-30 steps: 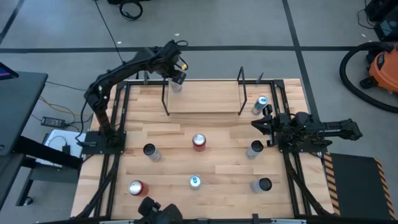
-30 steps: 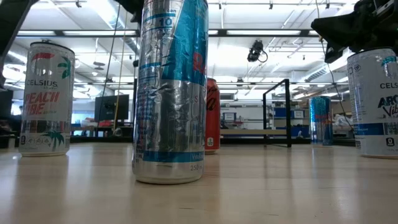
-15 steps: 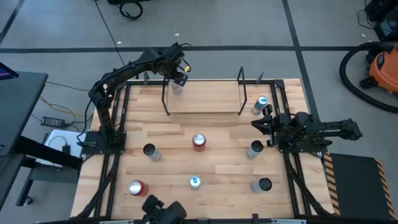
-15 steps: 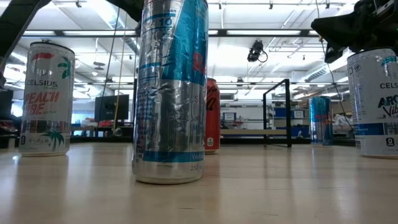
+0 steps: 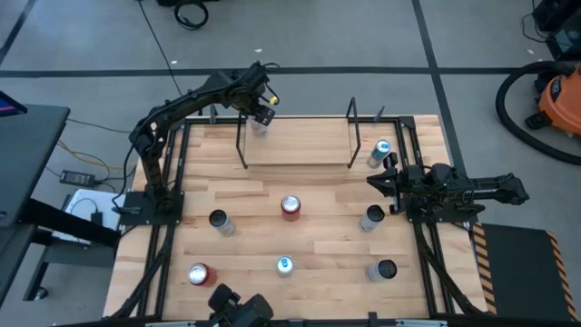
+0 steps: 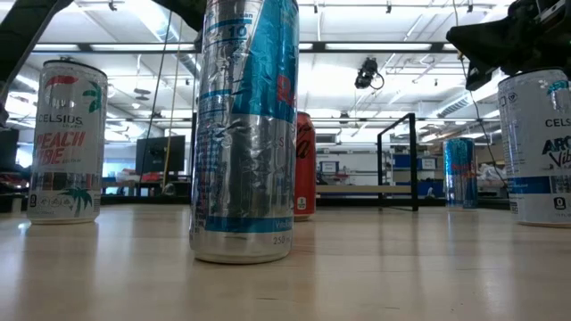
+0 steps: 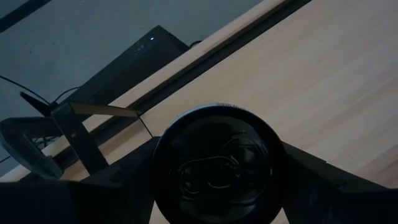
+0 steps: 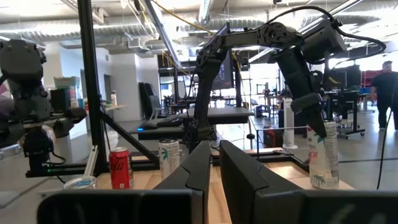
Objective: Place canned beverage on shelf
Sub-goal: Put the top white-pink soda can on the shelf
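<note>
The canned beverage (image 8: 323, 158), white with a teal palm print, stands upright at the left end of the shelf (image 5: 298, 150), a light board between two black rod frames. My left gripper (image 5: 258, 120) is shut on it from above. In the left wrist view the can's dark top (image 7: 217, 165) fills the space between the fingers. My right gripper (image 5: 375, 182) waits shut at the table's right side, touching nothing. My left gripper pinches the can's upper wall (image 8: 321, 135), just under the rim, between its two fingers (image 7: 127, 180), one on each side. The fingers come from above, slanting down. The can stays upright; whether its base rests on the board I cannot tell.
Several other cans stand on the tabletop: a red one (image 5: 290, 207) in the middle, a dark-topped one (image 5: 219, 221) at the left, others along the near edge (image 5: 285, 265) and the right side (image 5: 372, 218). One can (image 5: 379, 152) stands just right of the shelf's right frame (image 5: 354, 136).
</note>
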